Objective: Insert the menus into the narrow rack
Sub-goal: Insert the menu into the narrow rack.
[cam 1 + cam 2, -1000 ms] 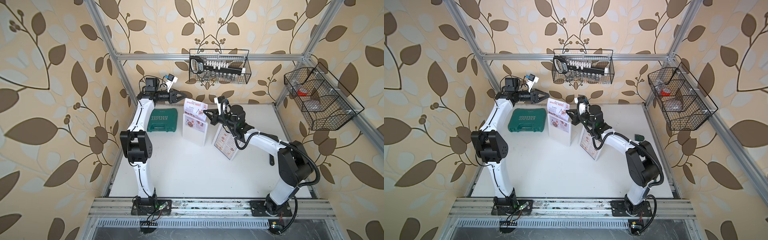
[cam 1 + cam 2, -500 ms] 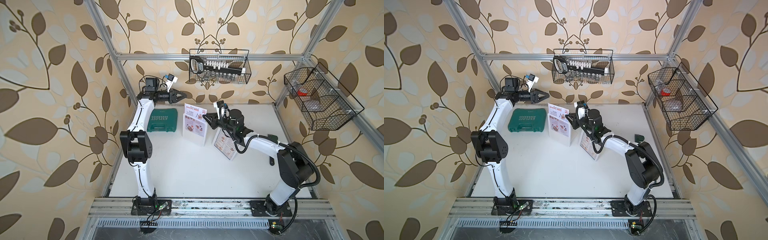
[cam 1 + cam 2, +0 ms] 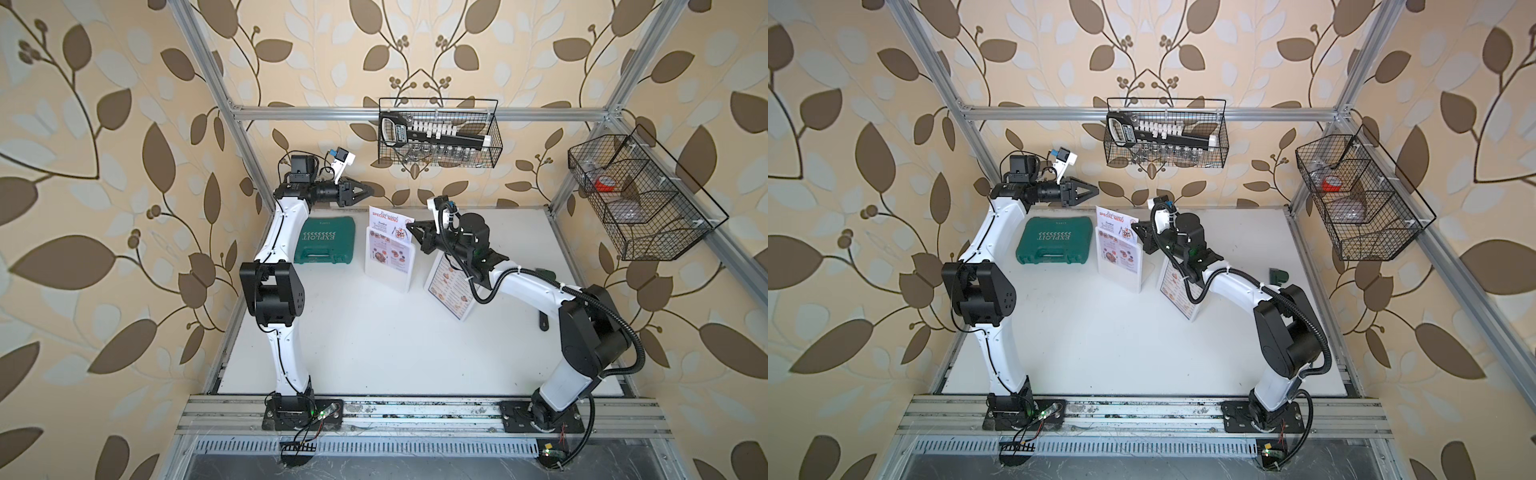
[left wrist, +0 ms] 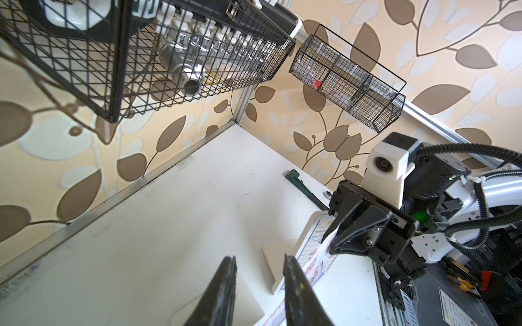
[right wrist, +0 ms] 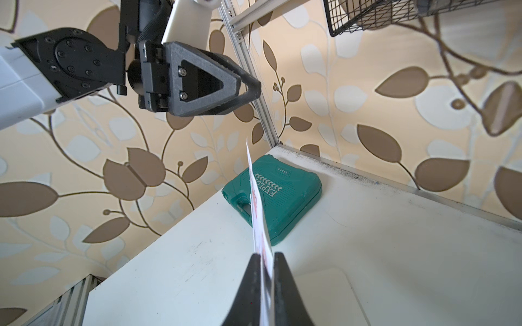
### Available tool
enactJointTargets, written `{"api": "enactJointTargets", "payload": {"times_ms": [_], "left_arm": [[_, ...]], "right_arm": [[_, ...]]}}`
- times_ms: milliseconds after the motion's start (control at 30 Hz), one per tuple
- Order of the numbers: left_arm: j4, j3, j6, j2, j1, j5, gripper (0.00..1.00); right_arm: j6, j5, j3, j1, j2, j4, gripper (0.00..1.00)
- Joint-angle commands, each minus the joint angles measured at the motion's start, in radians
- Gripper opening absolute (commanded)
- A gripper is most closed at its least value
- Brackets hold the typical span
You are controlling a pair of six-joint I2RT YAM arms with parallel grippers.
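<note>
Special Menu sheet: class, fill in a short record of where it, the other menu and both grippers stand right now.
Special Menu: upright in the white rack, top sticking out above it
Right gripper: shut on that sheet's upper edge
Dim Sum Inn menu: lying on the table beside the rack, not inserted
Left gripper: open, empty, off the table
Green case: on the table, on the rack's other side

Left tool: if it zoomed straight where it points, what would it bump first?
Nothing close. The left tool points over the table, the right tool off to one side. First in line looks like the corner frame post, but depth is unclear.
</note>
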Motion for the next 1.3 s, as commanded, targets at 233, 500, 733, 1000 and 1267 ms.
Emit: {"api": "enactJointTargets", "payload": {"times_ms": [233,500,733,1000,1267], "left_arm": [[0.037,-0.009,-0.013,-0.075,0.008,0.041,0.31],[0.042,-0.015,-0.017,-0.076,0.007,0.041,0.32],[0.045,-0.017,-0.018,-0.076,0.003,0.042,0.32],[0.061,-0.009,-0.046,-0.072,-0.006,0.027,0.33],[0.038,-0.026,-0.134,-0.106,-0.087,-0.213,0.32]], "right_arm": [[-0.009,-0.006,-0.002,-0.001,-0.024,-0.028,0.02],[0.005,-0.012,-0.066,0.001,-0.054,-0.011,0.03],[0.000,0.005,-0.066,0.005,-0.071,-0.024,0.20],[-0.020,0.039,0.022,0.001,-0.069,-0.101,0.29],[0.028,0.140,-0.001,-0.005,-0.133,-0.155,0.29]]}}
